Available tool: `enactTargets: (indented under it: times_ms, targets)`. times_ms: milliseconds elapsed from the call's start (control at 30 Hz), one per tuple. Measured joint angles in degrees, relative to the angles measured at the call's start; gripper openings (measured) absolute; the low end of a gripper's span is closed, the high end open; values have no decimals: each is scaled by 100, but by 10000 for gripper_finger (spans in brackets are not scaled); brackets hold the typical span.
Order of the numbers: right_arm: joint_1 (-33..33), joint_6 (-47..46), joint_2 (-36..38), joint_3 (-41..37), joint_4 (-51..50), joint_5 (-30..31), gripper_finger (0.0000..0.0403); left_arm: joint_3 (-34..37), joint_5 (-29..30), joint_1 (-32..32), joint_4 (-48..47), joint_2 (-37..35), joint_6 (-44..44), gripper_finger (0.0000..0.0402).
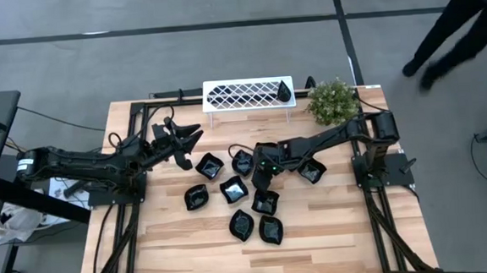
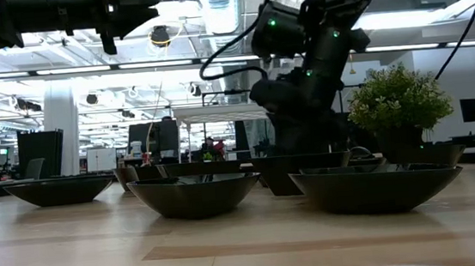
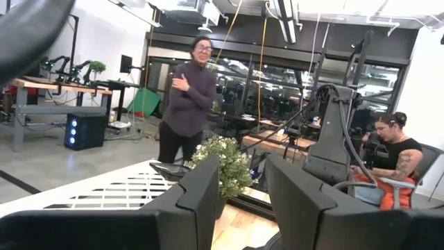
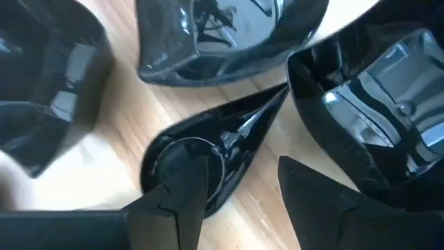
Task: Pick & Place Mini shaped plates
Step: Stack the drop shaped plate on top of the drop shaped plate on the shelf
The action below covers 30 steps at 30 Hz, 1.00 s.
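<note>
A glossy black teardrop-shaped ceramic mini plate (image 4: 211, 163) lies centre frame on pale wood, the right gripper (image 4: 239, 187) spread open over it; the left gripper (image 1: 189, 140) is open too.

Mini shaped plates (image 1: 233, 189): glossy black, pale window glints on the glaze; teardrop plate (image 4: 208, 160) same black with white streak reflections. Tabletop (image 1: 334, 232): light wood, plank stripes, fine grain. Rack (image 1: 248, 94): white, diamond lattice pattern; one black plate (image 1: 284, 90) on it. Potted plant (image 1: 333, 101): green leaves with pale speckle, dark pot (image 2: 403, 148). Both arms black; right arm (image 2: 312, 49) shows small green lights. Left claw (image 3: 236, 208) and right claw (image 4: 239, 198): matte black fingers. Floor (image 1: 218, 2): grey, dark lines across. Person (image 3: 186, 104) behind: dark purple top, black trousers.
</note>
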<state>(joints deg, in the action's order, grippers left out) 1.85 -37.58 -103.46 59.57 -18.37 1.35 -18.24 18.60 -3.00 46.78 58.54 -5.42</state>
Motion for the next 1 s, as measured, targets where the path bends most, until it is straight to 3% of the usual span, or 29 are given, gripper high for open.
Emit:
enactTargets:
  times_ms: [500, 1000]
  targets:
    - [5, 0, 15, 2, 4, -2, 161, 0, -1, -1, 13, 0, 1, 122]
    - [7, 17, 19, 2, -3, -5, 99, 0, -1, 1, 15, 0, 1, 122]
